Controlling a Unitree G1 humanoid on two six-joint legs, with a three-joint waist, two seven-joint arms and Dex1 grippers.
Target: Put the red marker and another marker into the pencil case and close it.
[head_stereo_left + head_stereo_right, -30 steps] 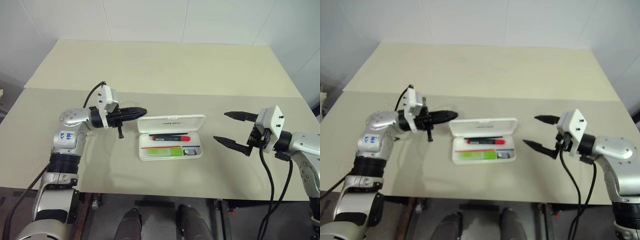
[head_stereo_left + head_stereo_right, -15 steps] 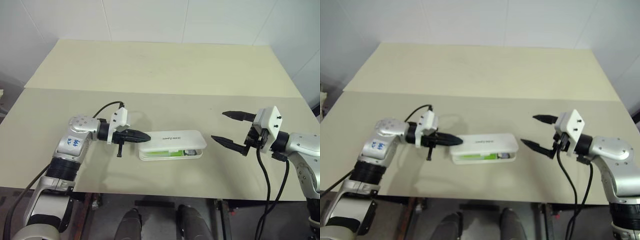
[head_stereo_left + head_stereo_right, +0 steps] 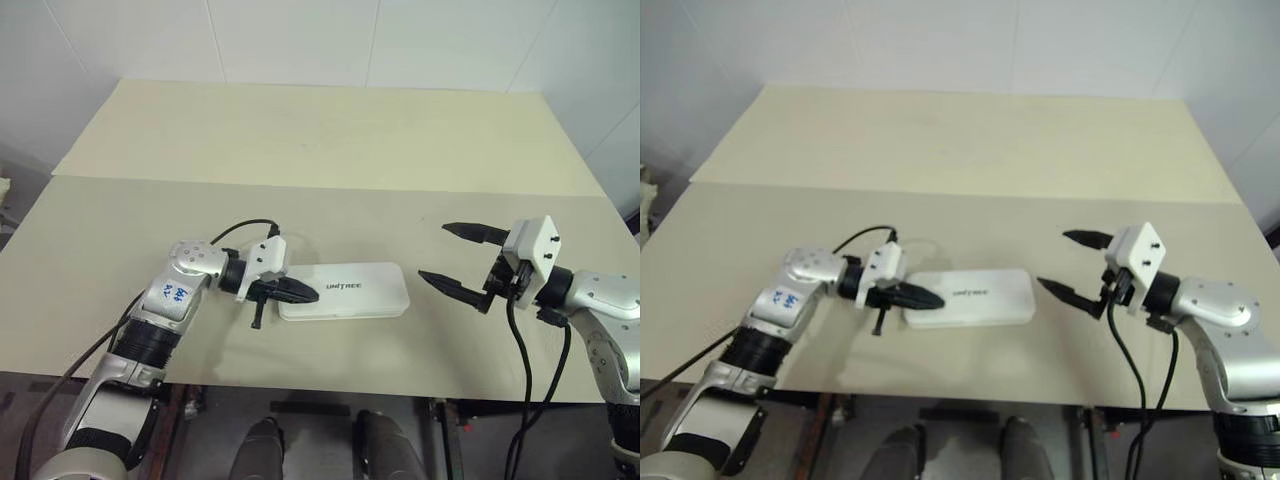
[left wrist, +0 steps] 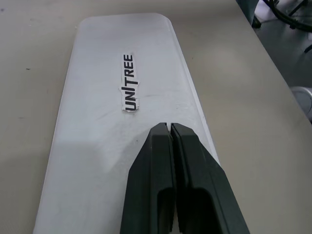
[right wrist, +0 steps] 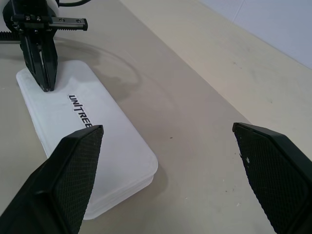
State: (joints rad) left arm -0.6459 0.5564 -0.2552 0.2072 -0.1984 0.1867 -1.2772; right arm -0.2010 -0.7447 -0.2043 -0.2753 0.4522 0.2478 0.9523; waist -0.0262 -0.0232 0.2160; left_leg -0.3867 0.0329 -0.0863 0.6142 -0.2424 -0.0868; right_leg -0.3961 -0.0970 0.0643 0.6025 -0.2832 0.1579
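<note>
The white pencil case [image 3: 355, 290] lies on the table with its lid down, the dark UNITREE lettering [image 4: 130, 82] facing up. The red marker and the other marker are hidden inside it. My left gripper [image 3: 310, 293] is shut, its black fingertips [image 4: 168, 131] resting on the lid near the case's left end, as the right wrist view also shows [image 5: 45, 85]. To the right of the case my right gripper [image 3: 450, 255] hangs above the table, open, with nothing between its fingers [image 5: 78, 170].
The beige table [image 3: 320, 140] stretches far behind the case, with a seam [image 3: 300, 185] running across it. The front edge [image 3: 330, 385] is close below the case. Black cables trail from both wrists.
The lid of the pencil case has gone from standing open to lying flat and shut. My left gripper swung right and down onto the lid. The right gripper stayed in place.
</note>
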